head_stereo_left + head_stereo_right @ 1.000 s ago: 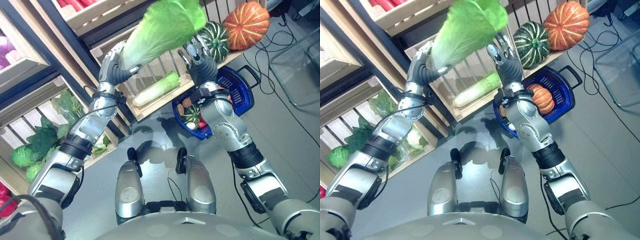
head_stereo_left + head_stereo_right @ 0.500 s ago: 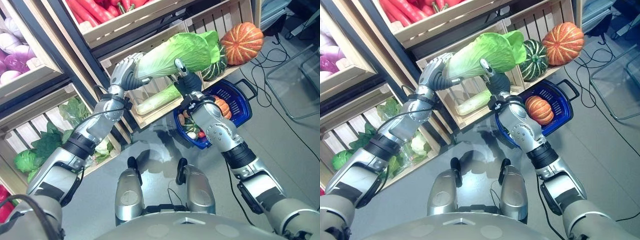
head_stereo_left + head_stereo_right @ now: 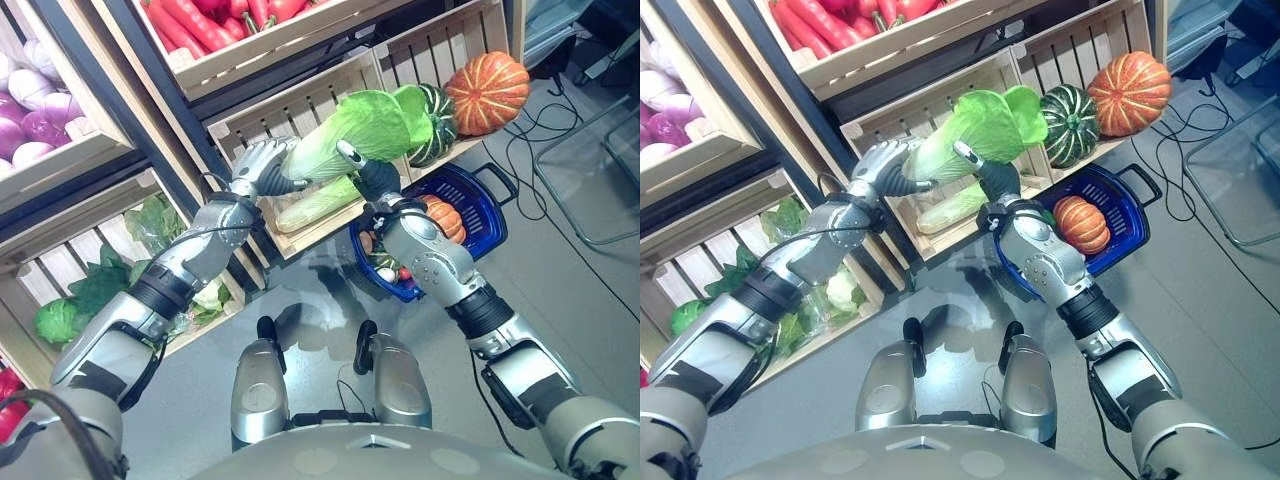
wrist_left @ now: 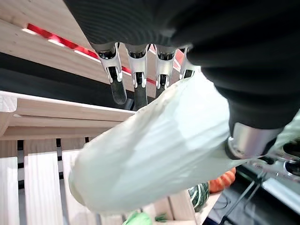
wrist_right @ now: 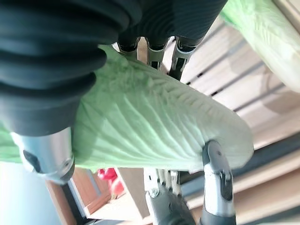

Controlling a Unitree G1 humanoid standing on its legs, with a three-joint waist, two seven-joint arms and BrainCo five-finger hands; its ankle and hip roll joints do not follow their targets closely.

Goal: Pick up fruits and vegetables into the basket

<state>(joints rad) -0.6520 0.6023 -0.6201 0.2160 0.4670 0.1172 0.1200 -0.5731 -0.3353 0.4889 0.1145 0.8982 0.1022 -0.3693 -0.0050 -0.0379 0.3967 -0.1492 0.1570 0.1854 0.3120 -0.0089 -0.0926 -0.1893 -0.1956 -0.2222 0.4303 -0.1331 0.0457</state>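
Note:
A large napa cabbage (image 3: 365,128) with a white base and green leaves hangs in the air before the middle wooden crate. My left hand (image 3: 262,170) is curled round its white base (image 4: 154,154). My right hand (image 3: 375,178) is closing on the leafy part (image 5: 154,126) from below, thumb (image 5: 218,183) on one side and fingers (image 5: 151,52) behind. The blue basket (image 3: 487,205) stands on the floor just right of my right arm. It holds an orange pumpkin (image 3: 1081,222) and several small vegetables (image 3: 385,270).
A second cabbage (image 3: 320,203) lies in the crate behind. A striped green squash (image 3: 440,110) and an orange pumpkin (image 3: 490,92) sit in the crate to the right. Red vegetables (image 3: 200,20) fill the top crate, purple onions (image 3: 40,110) the left one, leafy greens (image 3: 100,290) the lower left.
The cabbage's leafy end has tipped down. My right hand, open beside it a second ago, is closing on its leafy part.

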